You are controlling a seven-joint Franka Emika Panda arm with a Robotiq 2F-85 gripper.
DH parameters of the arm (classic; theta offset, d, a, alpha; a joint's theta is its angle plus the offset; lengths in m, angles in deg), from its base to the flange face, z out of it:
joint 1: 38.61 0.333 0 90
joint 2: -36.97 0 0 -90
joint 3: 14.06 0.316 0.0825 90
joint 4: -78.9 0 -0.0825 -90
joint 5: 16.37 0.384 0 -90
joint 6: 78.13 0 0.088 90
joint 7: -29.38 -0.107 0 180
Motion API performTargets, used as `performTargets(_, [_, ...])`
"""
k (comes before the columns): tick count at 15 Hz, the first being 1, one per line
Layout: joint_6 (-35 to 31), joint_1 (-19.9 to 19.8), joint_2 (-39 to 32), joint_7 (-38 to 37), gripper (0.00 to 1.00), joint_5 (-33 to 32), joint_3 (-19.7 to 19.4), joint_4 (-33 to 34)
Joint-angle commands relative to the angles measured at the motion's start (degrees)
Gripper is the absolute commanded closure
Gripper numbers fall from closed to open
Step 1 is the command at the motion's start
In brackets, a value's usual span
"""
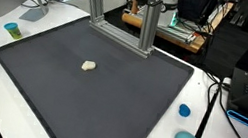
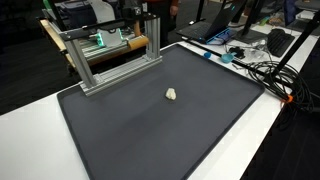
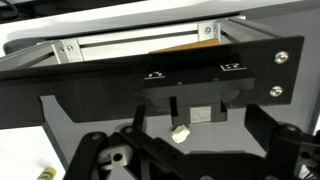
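Small pale lump (image 1: 88,66) is sitting alone mid black mat (image 1: 108,102), well apart from the aluminium frame (image 1: 149,28), looking light, soft, maybe crumbly, so favouring a gentle pinch across its narrow middle; gripper (image 3: 190,148) is hanging well apart, fingers spread, holding nothing.

Both exterior views sit high, angled down, mid-range, sharing mat (image 1: 98,105) & frame (image 1: 150,28). Wrist view: high over mat, facing frame at top; lump (image 3: 180,132) approx ctr.

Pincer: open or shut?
Open: in the wrist view the pincer is spread wide, the white lump showing in the gap.
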Motion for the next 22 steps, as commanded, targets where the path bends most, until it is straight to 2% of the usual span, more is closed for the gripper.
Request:
performTargets(1, [-3.2,0.7,-0.5,0.5,0.00,0.2,0.4,-1.4])
performTargets(5, [-5.5,0.5,-1.3,0.0,0.01,0.4,0.3,-2.8])
performTargets(6, [-5.7,0.5,-1.4,0.1,0.09,0.5,0.2,-3.0])
performTargets(10, [-6.5,0.8,-1.0,1.3,0.27,0.8,-0.4,-4.2])
performTargets(16, [-4.7,1.2,0.9,6.0,0.29,0.1,-1.8,-4.2])
performTargets(19, [-4.3,1.5,1.2,8.8,0.38,0.2,-2.5,-4.3])
performTargets(20, [-4.3,1.9,1.3,9.3,0.50,0.4,-2.4,-4.3])
performTargets(22, [-3.9,2.0,1.6,9.8,0.55,0.0,-2.2,-4.4])
